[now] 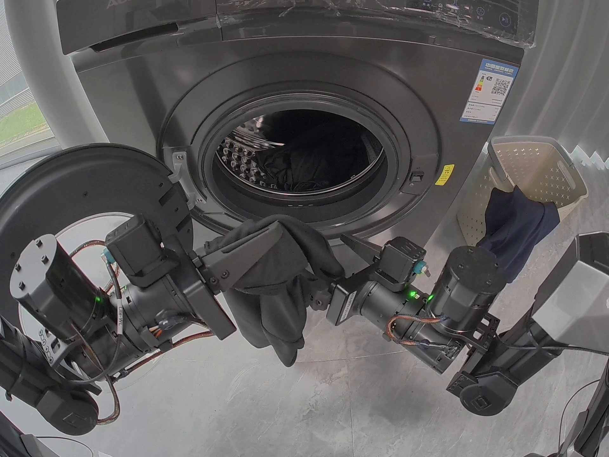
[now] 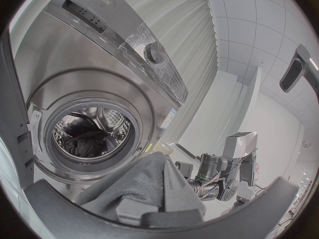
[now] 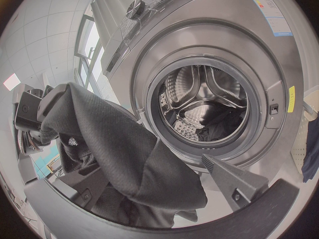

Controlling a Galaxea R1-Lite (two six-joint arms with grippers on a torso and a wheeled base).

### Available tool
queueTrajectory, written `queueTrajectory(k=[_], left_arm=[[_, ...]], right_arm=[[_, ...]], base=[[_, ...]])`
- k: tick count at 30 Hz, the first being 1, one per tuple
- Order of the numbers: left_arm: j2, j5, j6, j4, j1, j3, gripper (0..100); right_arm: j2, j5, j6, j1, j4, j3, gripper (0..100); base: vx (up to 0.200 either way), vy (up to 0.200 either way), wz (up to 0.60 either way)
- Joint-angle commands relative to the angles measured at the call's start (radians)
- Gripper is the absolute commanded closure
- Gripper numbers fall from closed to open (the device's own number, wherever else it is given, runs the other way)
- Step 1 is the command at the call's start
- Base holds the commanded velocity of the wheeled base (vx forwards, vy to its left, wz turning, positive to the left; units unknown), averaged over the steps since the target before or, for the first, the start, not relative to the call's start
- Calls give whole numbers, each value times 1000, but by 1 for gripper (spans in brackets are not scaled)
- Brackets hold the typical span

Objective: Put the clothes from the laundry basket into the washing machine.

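Observation:
A dark grey garment [image 1: 279, 287] hangs in front of the washing machine [image 1: 304, 58], just below its open porthole [image 1: 298, 153]. My left gripper [image 1: 254, 255] is shut on the garment's upper edge, and the cloth drapes over its fingers [image 2: 136, 211]. My right gripper [image 1: 330, 268] stands open against the garment's other side; one finger is under the cloth and the other finger [image 3: 232, 180] is bare. Dark clothes [image 1: 311, 160] lie inside the drum. The white laundry basket [image 1: 539, 166] stands right of the machine with a navy garment [image 1: 517, 226] hanging over its rim.
The machine's round door [image 1: 82, 192] is swung open to the left, close behind my left arm. Grey tiled floor [image 1: 355, 388] lies in front of the machine. A white curtain [image 1: 571, 52] hangs behind the basket.

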Motion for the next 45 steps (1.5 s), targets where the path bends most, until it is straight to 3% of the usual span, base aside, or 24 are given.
queueTrajectory(k=[1,5,6,18,21,30,31,33,45], left_arm=[[3,0,0,1,0,1,100],[4,0,0,1,2,1,100],[6,0,-2,1,5,1,100],[21,0,-6,1,9,-7,100],[26,-1,-26,1,9,-5,100],[43,-9,-32,-1,6,-7,100],[44,-14,-34,1,9,-13,0],[55,-29,-39,1,14,-22,0],[190,-15,-29,1,26,-16,0]], right_arm=[[3,3,0,0,-11,-27,0],[6,3,0,0,-15,-35,0],[6,0,2,0,-20,-33,100],[-67,2,-1,-9,-52,1,100],[-102,0,0,-4,-52,14,100],[-164,-9,2,43,-54,85,100],[-178,-9,2,59,-54,88,100],[-187,-11,3,69,-54,87,100],[-227,-17,6,79,-54,79,100]], base=[[0,0,0],[0,0,0],[0,0,0],[0,0,0],[0,0,0],[0,0,0],[0,0,0],[0,0,0],[0,0,0]])
